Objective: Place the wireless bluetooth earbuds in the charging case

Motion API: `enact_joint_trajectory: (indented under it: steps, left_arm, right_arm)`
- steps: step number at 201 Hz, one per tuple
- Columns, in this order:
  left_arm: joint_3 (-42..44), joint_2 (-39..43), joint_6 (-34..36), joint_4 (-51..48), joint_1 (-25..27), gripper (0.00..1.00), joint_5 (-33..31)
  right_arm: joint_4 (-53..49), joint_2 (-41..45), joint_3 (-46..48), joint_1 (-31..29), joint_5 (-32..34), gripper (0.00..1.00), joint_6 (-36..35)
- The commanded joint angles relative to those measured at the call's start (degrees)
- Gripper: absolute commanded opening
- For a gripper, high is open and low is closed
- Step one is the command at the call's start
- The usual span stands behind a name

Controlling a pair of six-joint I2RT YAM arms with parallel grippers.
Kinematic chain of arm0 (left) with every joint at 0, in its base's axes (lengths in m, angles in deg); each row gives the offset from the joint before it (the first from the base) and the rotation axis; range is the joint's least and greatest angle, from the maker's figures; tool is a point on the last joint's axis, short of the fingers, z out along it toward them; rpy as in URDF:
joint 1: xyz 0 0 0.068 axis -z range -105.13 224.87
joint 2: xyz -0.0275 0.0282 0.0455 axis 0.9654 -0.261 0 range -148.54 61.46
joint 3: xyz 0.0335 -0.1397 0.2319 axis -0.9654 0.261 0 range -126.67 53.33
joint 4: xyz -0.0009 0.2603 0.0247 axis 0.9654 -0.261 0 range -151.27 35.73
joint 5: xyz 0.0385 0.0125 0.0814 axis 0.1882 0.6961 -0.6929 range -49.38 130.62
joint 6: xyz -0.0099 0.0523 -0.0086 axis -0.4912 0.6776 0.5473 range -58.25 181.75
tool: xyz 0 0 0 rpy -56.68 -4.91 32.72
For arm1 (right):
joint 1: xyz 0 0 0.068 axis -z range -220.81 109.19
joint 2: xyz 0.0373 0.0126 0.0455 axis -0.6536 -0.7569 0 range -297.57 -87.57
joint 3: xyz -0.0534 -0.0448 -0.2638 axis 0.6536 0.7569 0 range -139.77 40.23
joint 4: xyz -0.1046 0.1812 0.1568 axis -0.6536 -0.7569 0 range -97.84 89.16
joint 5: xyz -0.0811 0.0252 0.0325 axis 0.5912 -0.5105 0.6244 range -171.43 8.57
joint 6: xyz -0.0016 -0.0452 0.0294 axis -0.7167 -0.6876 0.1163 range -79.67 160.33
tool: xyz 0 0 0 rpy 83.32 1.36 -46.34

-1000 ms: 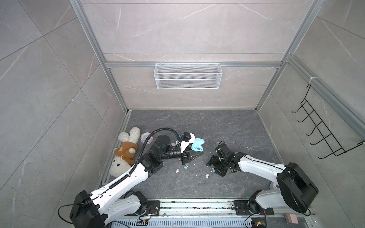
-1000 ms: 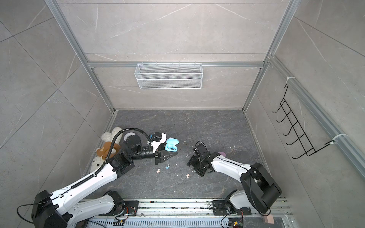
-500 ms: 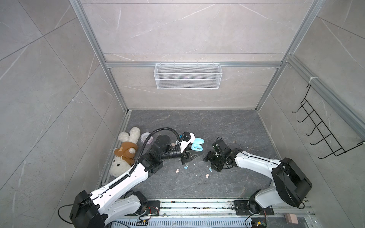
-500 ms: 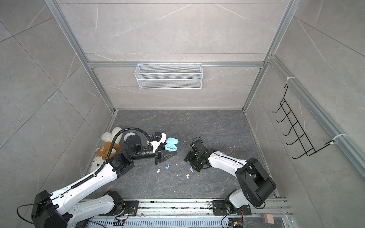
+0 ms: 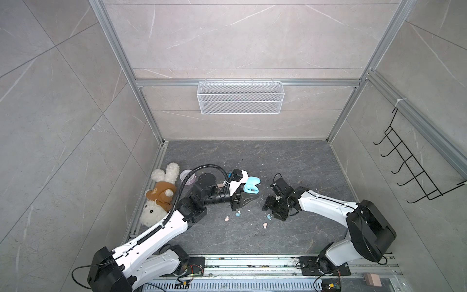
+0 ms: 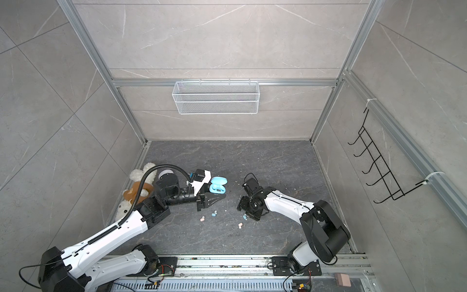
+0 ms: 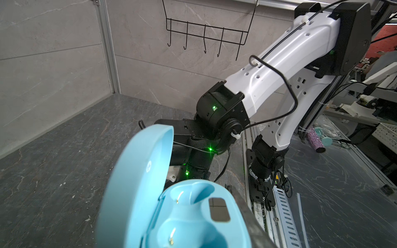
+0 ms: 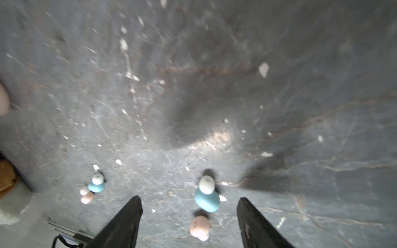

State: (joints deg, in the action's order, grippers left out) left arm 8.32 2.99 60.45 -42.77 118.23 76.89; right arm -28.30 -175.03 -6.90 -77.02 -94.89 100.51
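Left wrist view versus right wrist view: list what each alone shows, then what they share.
Only left wrist: the open charging case, both wells empty, the right arm, and a black hook rack on the wall. Only right wrist: the open right claw with a blue earbud between its fingers, a peach earbud beside it, a second blue earbud and second peach earbud farther off. Both: the dark marbled floor with white specks.

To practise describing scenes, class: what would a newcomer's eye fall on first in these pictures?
The open light-blue charging case, gripped by the left gripper mid-floor, both sockets bare. Next, the right gripper, open over a blue earbud among pastel buds scattered on the dark floor. A plush toy lies at its left edge.
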Motion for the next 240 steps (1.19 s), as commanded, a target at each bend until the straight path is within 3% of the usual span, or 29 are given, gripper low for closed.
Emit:
enact_joint_trajectory:
  steps: [1, 137, 207, 240]
  left_arm:
    - [0.5, 1.9, 0.6, -0.2, -0.3, 0.27, 0.0]
    - [0.9, 3.5, 1.2, -1.3, -0.4, 0.27, -1.1]
    - [0.6, 3.4, 1.3, -1.3, -0.4, 0.27, -1.2]
    - [0.1, 3.5, 1.5, -2.0, -0.4, 0.27, -1.2]
  right_arm:
    - [1.5, -2.1, 0.7, -1.1, -1.7, 0.72, 0.5]
    - [13.7, -7.0, -1.5, -3.7, -4.8, 0.72, 8.3]
    - [13.1, -8.9, -6.0, -3.7, -3.7, 0.71, 5.9]
    - [6.6, -9.1, -8.7, -3.6, -4.5, 0.71, 3.7]
